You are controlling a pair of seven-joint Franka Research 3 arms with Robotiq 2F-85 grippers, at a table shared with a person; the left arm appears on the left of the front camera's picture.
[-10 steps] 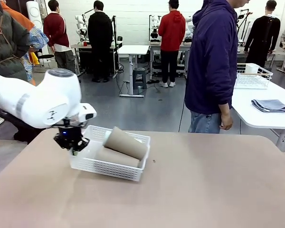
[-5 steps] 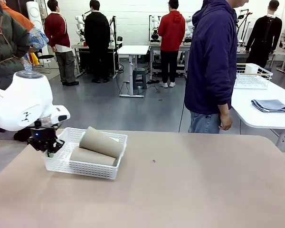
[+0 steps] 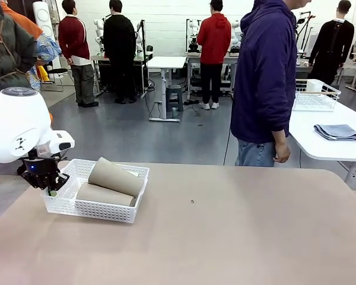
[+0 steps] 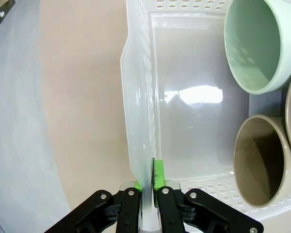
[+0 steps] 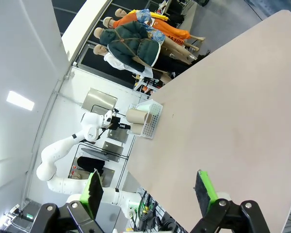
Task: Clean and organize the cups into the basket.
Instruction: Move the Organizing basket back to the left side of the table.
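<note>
- My left claw (image 3: pixel 49 189) is clamped on the end wall of the basket (image 3: pixel 110 211), green pads (image 4: pixel 158 175) pinching the thin white rim from both sides, a grip that suits dragging the whole load rather than lifting single cups.
- The basket sits near the counter's (image 3: pixel 237 237) left edge, on my side of it.
- Inside lie the cups (image 3: pixel 114 177): tan ones on their sides, one stacked across another, and in the left wrist view a mint green cup (image 4: pixel 254 43) beside a tan cup (image 4: pixel 257 160), mouths facing the claw.
- My right claw (image 5: pixel 148 189) hangs high with its jaws spread wide, gripping nothing, well apart from the basket (image 5: pixel 145 121).
- A person (image 3: pixel 266 77) stands at the far side, arm hanging; nothing lies between them and the basket.
- A second counter at right carries a wire basket (image 3: pixel 316 95) and a folded grey cloth (image 3: pixel 337 131), out of the way.
- The counter's near left edge is, I judge, the one hazard.
</note>
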